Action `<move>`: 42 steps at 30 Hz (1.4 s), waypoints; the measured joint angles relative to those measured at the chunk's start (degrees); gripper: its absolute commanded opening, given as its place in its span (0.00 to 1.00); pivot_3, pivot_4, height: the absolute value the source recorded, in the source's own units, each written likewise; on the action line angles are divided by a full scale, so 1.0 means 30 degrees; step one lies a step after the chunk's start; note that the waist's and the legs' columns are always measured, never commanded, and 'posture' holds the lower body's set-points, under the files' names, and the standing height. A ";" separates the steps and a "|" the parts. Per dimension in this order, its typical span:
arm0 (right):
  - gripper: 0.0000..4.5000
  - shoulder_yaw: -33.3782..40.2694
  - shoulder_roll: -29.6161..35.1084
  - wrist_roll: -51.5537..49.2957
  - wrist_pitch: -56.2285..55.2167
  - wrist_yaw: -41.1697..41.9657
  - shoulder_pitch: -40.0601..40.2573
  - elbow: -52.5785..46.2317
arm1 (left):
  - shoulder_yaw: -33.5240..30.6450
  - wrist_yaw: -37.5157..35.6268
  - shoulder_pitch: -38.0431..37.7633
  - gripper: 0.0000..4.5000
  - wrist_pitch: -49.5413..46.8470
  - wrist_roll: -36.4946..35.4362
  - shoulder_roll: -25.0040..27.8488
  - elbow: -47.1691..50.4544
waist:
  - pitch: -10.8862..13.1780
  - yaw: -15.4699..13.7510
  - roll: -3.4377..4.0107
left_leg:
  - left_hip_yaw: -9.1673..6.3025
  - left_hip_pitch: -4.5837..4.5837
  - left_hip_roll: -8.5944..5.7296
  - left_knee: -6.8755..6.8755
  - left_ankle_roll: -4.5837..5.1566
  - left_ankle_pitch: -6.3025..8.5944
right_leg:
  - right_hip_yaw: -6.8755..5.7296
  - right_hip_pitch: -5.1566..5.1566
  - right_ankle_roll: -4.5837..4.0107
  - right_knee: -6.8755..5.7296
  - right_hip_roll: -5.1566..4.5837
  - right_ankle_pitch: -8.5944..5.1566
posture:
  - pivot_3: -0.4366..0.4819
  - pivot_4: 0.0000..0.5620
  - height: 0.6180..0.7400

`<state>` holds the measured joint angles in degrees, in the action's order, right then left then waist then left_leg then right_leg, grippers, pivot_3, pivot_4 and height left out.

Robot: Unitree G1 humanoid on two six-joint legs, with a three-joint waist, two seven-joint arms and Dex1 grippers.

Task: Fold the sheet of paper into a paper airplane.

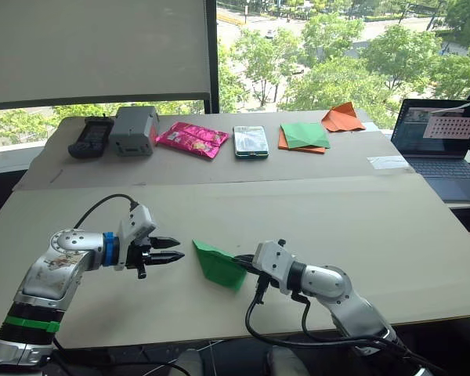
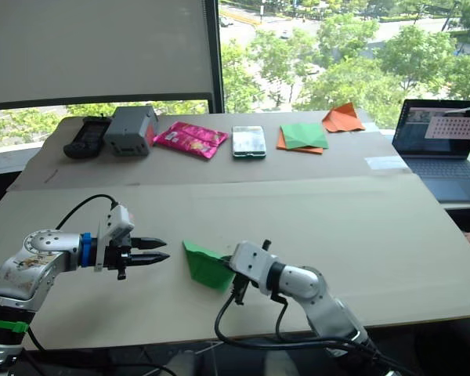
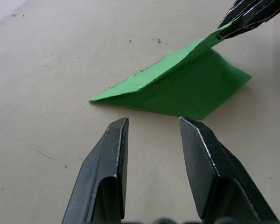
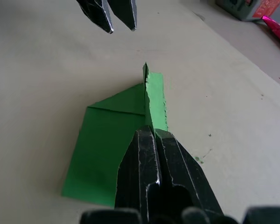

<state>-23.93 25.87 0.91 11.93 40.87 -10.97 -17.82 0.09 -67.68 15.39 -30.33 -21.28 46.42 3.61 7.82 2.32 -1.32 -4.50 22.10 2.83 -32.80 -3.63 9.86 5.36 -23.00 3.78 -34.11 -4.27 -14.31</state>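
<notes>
While the right tool (image 4: 149, 135) pinches the creased, pointed green paper airplane (image 1: 218, 265), the left tool (image 1: 172, 249) hovers released

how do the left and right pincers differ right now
The left pincer is open and holds nothing; the right pincer is shut on the green paper. The left pincer hangs short of the paper's pointed end, apart from it; the right pincer pinches the raised flap at the other end. Both have two black fingers and point toward each other across the paper.

Green paper airplane (image 1: 218, 265) in right hand (image 1: 245, 265)
</notes>
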 measured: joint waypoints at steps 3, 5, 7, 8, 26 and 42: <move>0.00 -0.0061 0.0490 -0.0068 -0.1170 0.1388 -0.0589 0.0771 | -0.0100 -0.0053 0.0123 0.41 -0.0043 -0.0403 -0.0011 -0.0158 | 0.0000 0.0005 -0.0001 | -0.0001 -0.0001 0.0000 0.0000 0.0021 -0.0013 | 0.0001 0.0003 0.0000 -0.0005 0.0004 0.0000 | 0.48 0.27 0.93; 0.00 -0.0082 0.0541 -0.0638 -0.1864 0.2549 -0.1143 0.1503 | -0.0403 -0.0474 0.0176 0.41 -0.0284 -0.0950 0.0080 -0.0323 | 0.0000 0.0037 -0.0003 | -0.0001 -0.0006 0.0000 0.0000 0.0107 -0.0066 | 0.0003 0.0007 0.0001 -0.0011 0.0011 0.0001 | 0.48 0.27 0.93; 0.00 -0.0091 0.0502 -0.1203 -0.2287 0.3706 -0.1993 0.2203 | -0.0658 -0.1074 0.0249 0.41 -0.0558 -0.1656 0.0270 -0.0491 | 0.0000 0.0072 -0.0001 | -0.0002 -0.0014 0.0002 0.0001 0.0115 -0.0071 | 0.0005 0.0012 0.0001 -0.0024 0.0014 0.0002 | 0.48 0.27 0.93; 0.00 -0.0105 0.0473 -0.1380 -0.2648 0.4226 -0.2407 0.2631 | -0.0767 -0.1296 0.0278 0.41 -0.0646 -0.1884 0.0334 -0.0587 | -0.0001 0.0073 0.0000 | -0.0002 -0.0030 0.0002 0.0001 0.0117 -0.0072 | 0.0006 0.0026 0.0001 -0.0026 0.0018 0.0002 | 0.48 0.27 0.93; 0.00 -0.0835 -0.0247 -0.0887 -0.4719 0.6139 -0.4064 0.6127 | 0.0803 -0.1547 -0.0700 0.00 0.2283 -0.0141 -0.0245 -0.1133 | -0.0002 0.0017 0.0008 | -0.0006 -0.0121 0.0003 -0.0003 0.0110 -0.0068 | 0.0013 0.0160 -0.0002 -0.0043 0.0025 0.0004 | 0.48 0.27 0.93; 0.00 -0.0837 -0.0637 -0.0597 -0.3534 0.5835 -0.3647 0.5661 | 0.2724 -0.1173 -0.0498 0.00 0.7244 0.3755 0.0115 -0.3248 | -0.0049 -0.0027 0.0087 | -0.0002 -0.0160 0.0002 -0.0003 0.0092 -0.0057 | 0.0017 0.0197 -0.0002 -0.0039 0.0016 0.0003 | 0.48 0.27 0.93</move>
<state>-26.45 23.96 -0.88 1.33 58.38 -21.91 -0.84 8.26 -71.19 13.90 -8.60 -10.02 46.77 -6.14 7.67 2.24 -1.06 -4.51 21.62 2.84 -32.81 -3.35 9.69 5.41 -22.40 3.78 -34.23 -4.22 -14.30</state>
